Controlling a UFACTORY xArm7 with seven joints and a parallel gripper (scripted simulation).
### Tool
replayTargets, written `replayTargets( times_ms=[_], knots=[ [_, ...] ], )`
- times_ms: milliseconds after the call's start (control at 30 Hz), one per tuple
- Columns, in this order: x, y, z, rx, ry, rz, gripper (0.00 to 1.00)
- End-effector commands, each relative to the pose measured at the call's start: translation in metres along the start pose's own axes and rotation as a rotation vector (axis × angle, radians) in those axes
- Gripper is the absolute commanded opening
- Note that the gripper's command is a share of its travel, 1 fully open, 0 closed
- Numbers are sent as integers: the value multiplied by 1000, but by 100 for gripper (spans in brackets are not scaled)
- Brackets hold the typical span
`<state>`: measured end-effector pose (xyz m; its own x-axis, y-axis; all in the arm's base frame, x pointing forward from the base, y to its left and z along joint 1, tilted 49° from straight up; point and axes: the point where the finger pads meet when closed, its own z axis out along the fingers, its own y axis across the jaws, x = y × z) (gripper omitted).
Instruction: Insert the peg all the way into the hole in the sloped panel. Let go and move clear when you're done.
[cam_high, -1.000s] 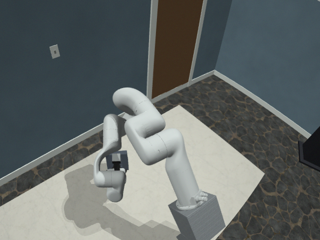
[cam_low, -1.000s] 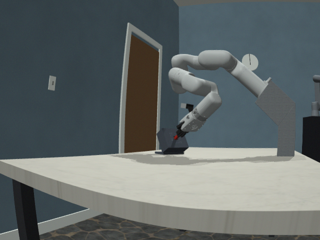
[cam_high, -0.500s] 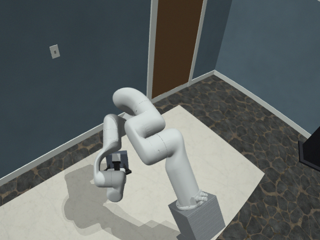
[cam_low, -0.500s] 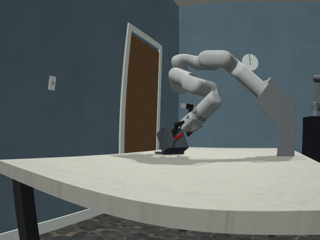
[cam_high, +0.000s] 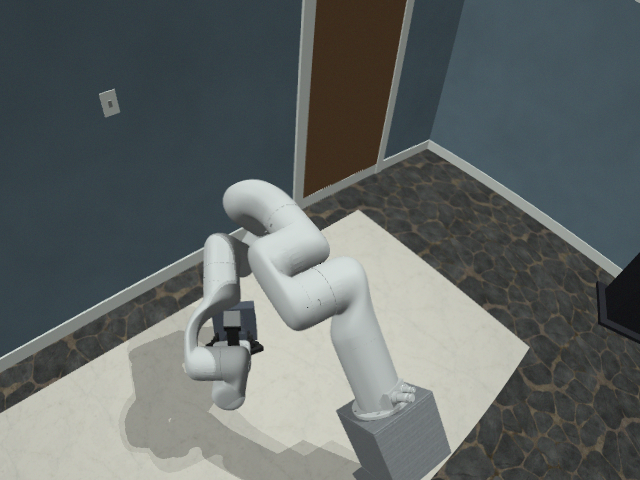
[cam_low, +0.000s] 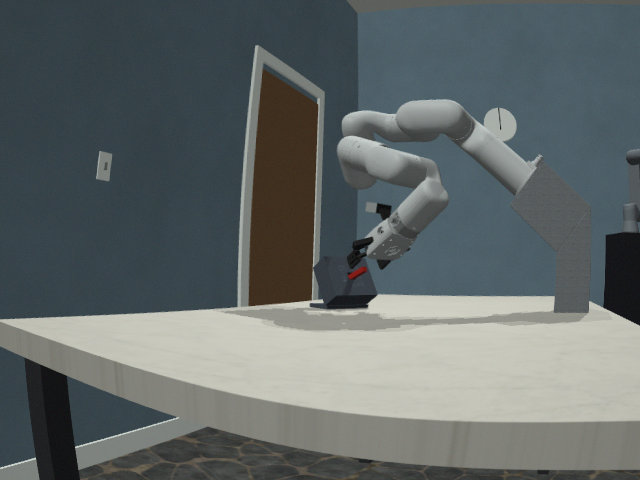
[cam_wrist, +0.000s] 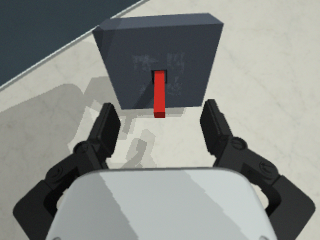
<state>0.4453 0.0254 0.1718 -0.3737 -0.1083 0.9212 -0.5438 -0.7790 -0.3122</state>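
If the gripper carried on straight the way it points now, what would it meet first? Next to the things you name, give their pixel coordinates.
Probably the red peg (cam_low: 357, 272) (cam_wrist: 159, 95), passing between the gripper's (cam_low: 359, 254) (cam_wrist: 160, 126) open fingers; then the sloped panel (cam_low: 336, 281) (cam_wrist: 130, 55), though depth is unclear.
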Motion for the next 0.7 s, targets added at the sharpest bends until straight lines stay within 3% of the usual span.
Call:
replayTargets(
  times_ms=[0, 667],
  knots=[
    [-1, -1, -16, -1, 0, 5, 100],
    [2, 0, -71, 5, 1, -3, 100]
  ],
)
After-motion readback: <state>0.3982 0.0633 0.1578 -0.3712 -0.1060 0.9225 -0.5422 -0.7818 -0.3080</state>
